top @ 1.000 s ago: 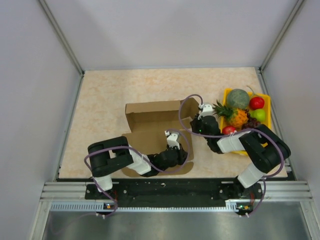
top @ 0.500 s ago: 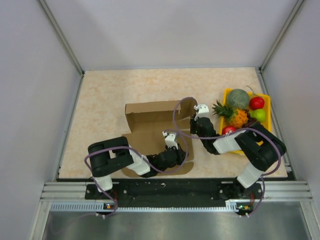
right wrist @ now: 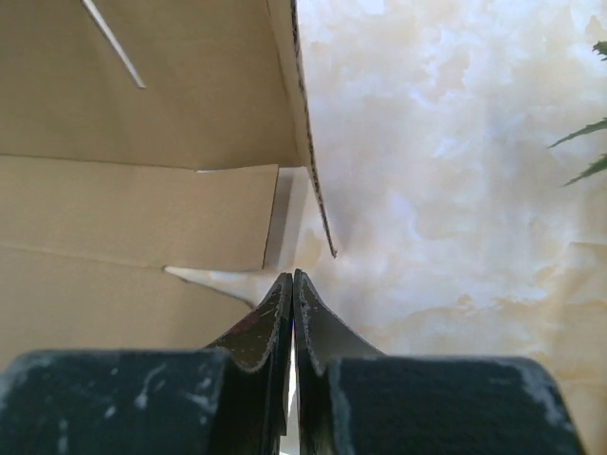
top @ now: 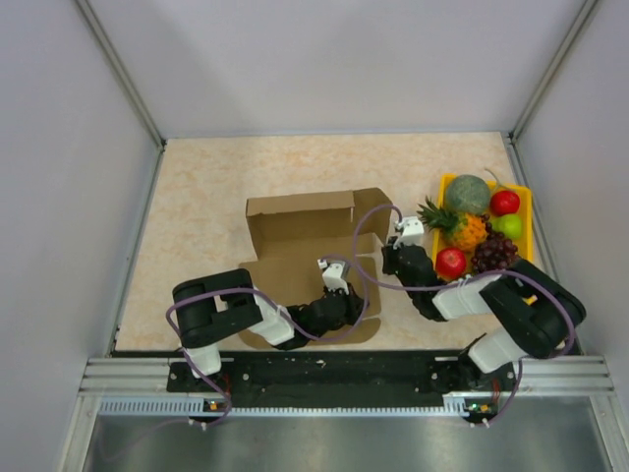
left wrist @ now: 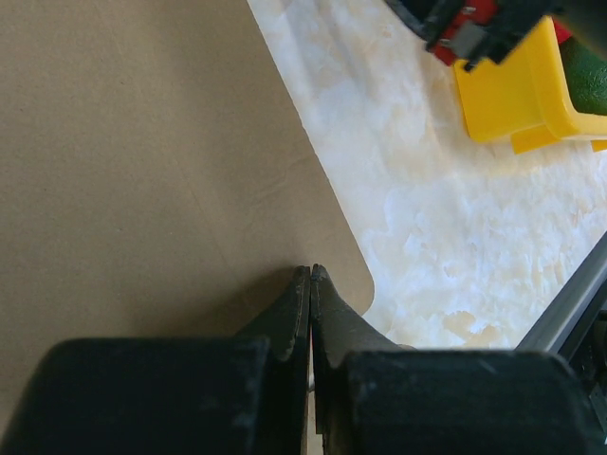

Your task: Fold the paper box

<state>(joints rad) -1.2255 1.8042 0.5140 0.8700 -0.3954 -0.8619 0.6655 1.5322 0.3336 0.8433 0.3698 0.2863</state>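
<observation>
Since a second earlier: right gripper [top: 405,234] drawn back slightly from the right flap of the paper box [top: 295,251]; that flap stood more upright.

Item: paper box, brown cardboard, part-formed, lying mid-table just ahead of the arm bases; rear panel raised, front flap flat.

Handling, as judged: light; thin; stiff across the panels and bending only at the creases. Likely to slide on the smooth table [top: 206,187] unless pinned. Best taken by a free flap edge.

Left gripper [top: 329,275]: jaws pressed together, holding nothing, tips on the box's flat front panel near its rounded corner.

Right gripper: jaws together, empty, just right of the box's right flap.

Room: fruit tray [top: 524,211] close to the right of the box; open table left of the box and behind it.
</observation>
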